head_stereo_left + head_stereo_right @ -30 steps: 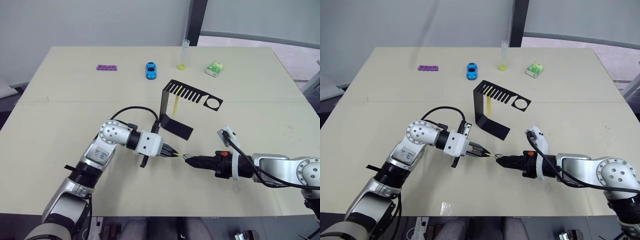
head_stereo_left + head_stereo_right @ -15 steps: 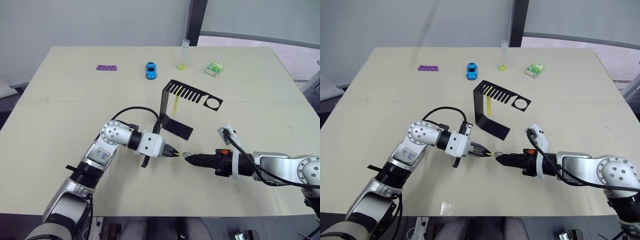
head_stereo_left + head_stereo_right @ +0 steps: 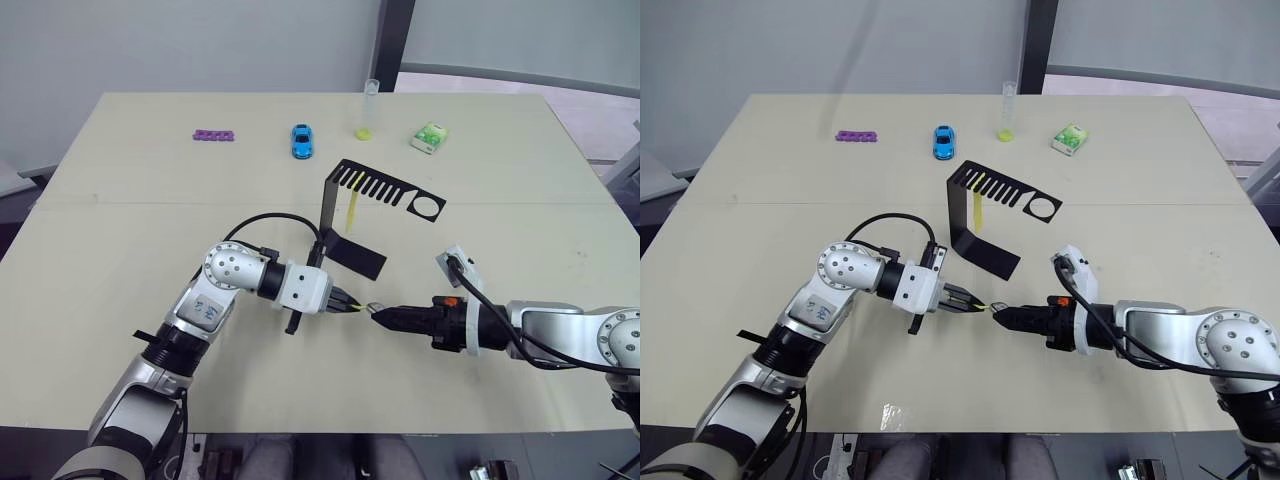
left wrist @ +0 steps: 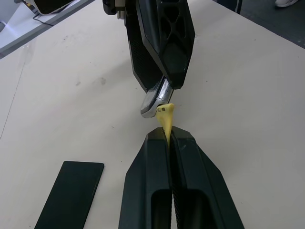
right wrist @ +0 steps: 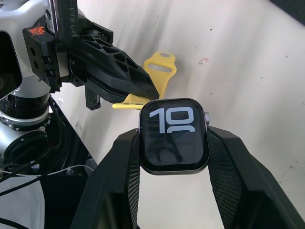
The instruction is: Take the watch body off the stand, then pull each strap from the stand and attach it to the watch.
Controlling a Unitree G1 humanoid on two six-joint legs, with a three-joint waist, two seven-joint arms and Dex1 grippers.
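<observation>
Watch body [image 5: 174, 135] sits clamped between my right gripper's [image 5: 174, 157] two fingers, screen up toward the wrist camera, digits readable. From the right wrist view, the left gripper [image 5: 151, 93] comes in from the upper left of the case, its fingertips just beyond the far edge. A yellow strap [image 5: 159, 71] is pinched there, its looped end curling off to one side.

Left wrist view: my left gripper's [image 4: 167, 138] fingers are closed flat on the strap [image 4: 166, 117], only a short yellow tip poking out ahead. That tip touches, or all but touches, the metal edge of the watch body [image 4: 157, 98] held by the opposing black fingers. Strap's long axis runs across my fingers.

Head views: the two grippers meet tip to tip, left [image 3: 345, 303] and right [image 3: 385, 315], in front of the stand [image 3: 350, 215], on one line across the table. A second strap [image 3: 353, 208] hangs from the stand's comb.

Judgement: the fit turns on keeping the strap tip in line with the case slot; both arms are equally near the joint.
</observation>
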